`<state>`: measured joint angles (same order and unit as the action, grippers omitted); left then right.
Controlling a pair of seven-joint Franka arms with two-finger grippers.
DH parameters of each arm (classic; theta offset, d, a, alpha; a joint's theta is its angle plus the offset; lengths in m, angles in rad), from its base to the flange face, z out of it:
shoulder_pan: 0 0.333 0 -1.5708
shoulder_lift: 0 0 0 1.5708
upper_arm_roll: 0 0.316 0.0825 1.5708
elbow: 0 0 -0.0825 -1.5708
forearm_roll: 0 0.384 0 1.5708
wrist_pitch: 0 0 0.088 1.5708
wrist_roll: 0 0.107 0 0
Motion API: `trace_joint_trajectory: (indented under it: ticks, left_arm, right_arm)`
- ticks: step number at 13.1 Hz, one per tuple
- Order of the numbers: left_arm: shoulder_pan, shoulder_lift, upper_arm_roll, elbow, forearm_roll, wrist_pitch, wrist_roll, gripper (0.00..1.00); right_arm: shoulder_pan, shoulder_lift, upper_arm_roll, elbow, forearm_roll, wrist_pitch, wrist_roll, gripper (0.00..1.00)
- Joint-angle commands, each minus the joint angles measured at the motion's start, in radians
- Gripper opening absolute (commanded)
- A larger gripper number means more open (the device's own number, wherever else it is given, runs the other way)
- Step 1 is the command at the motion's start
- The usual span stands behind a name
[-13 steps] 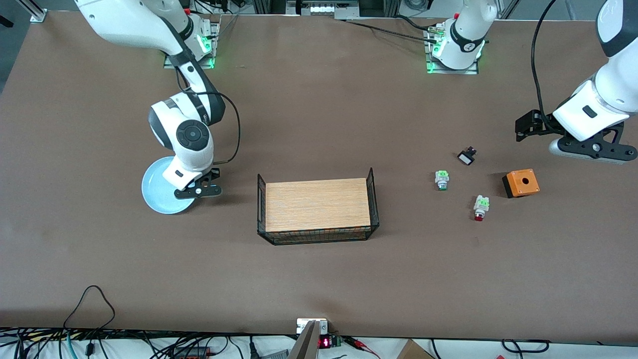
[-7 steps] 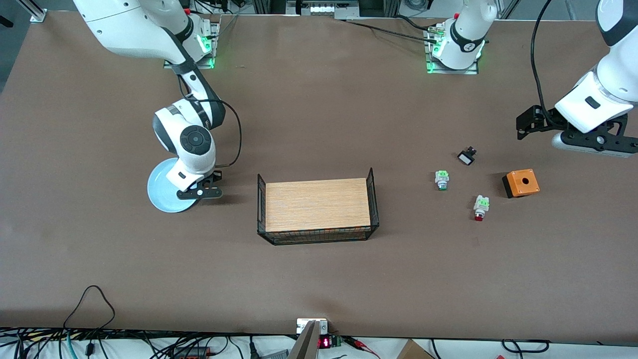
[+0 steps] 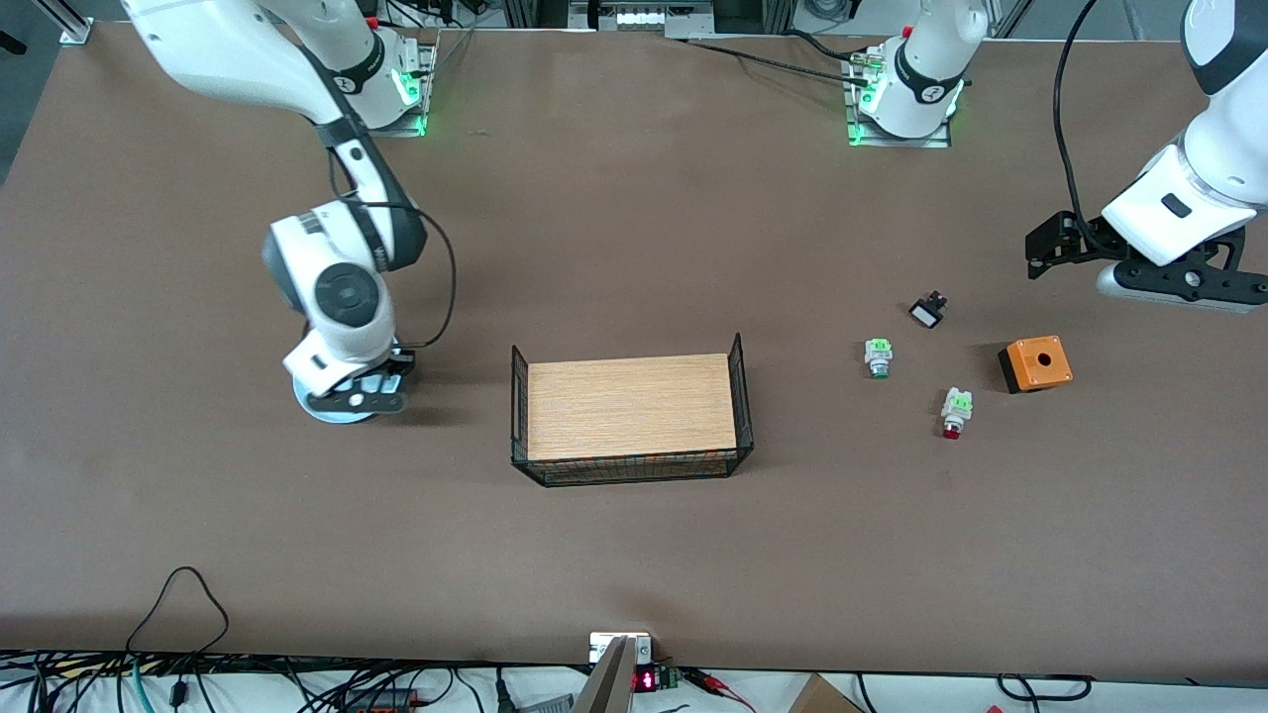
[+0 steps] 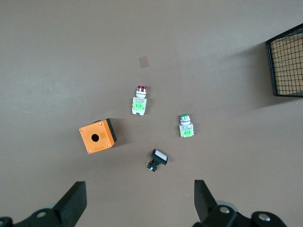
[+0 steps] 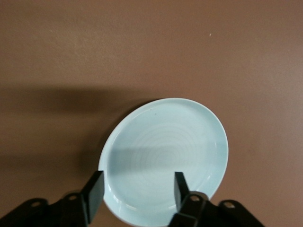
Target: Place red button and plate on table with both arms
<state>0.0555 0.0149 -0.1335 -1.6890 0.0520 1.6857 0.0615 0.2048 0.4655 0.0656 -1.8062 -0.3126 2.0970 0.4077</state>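
The right tool (image 3: pixel 349 401) has just let go of the plate (image 3: pixel 315 409) and is drawing away, fingers spread wide and empty above it on the worktop (image 3: pixel 634 555), while the left tool (image 4: pixel 137 204), also wide, waits well above the red button (image 3: pixel 954 412), and both items lie on the table.

I see a pale blue plate (image 5: pixel 165 151) on my matte brown table (image 3: pixel 634 535), red-capped white-and-green red button (image 4: pixel 139 101) beside an orange box (image 4: pixel 97 136), black wire rack (image 3: pixel 631 420) with light wood top.
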Motion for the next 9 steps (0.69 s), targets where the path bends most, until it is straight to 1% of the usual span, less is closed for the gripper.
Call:
trace_joint_trajectory:
  ticks: [1, 2, 3, 4, 5, 6, 7, 9]
  left_arm:
    - [0.012, -0.026, -0.006, -0.024, -0.007, 0.015, -0.006, 1.0]
    - [0.012, -0.026, -0.006, -0.024, -0.007, 0.015, -0.006, 1.0]
    - [0.012, -0.026, -0.006, -0.024, -0.007, 0.015, -0.006, 1.0]
    - [0.012, -0.026, -0.006, -0.023, -0.007, 0.015, -0.006, 1.0]
    - [0.012, -0.026, -0.006, -0.023, -0.007, 0.015, -0.006, 1.0]
    - [0.012, -0.024, -0.006, -0.021, -0.007, 0.015, -0.006, 1.0]
    - [0.012, -0.023, -0.006, -0.02, -0.007, 0.015, -0.006, 1.0]
    - [0.012, -0.023, -0.006, -0.02, -0.007, 0.015, -0.006, 1.0]
  right_arm:
    - [-0.092, -0.007, 0.011, 0.103, 0.194, -0.112, -0.197, 1.0]
    - [-0.128, -0.027, 0.013, 0.111, 0.242, -0.141, -0.245, 1.0]
    - [-0.139, -0.059, 0.013, 0.113, 0.283, -0.156, -0.274, 1.0]
    - [-0.154, -0.098, 0.011, 0.11, 0.318, -0.176, -0.312, 1.0]
    - [-0.185, -0.138, 0.013, 0.113, 0.367, -0.213, -0.385, 1.0]
    - [-0.199, -0.184, 0.01, 0.111, 0.416, -0.241, -0.415, 1.0]
    - [-0.218, -0.229, 0.008, 0.111, 0.435, -0.261, -0.427, 1.0]
    - [-0.226, -0.315, 0.008, 0.11, 0.44, -0.313, -0.428, 1.0]
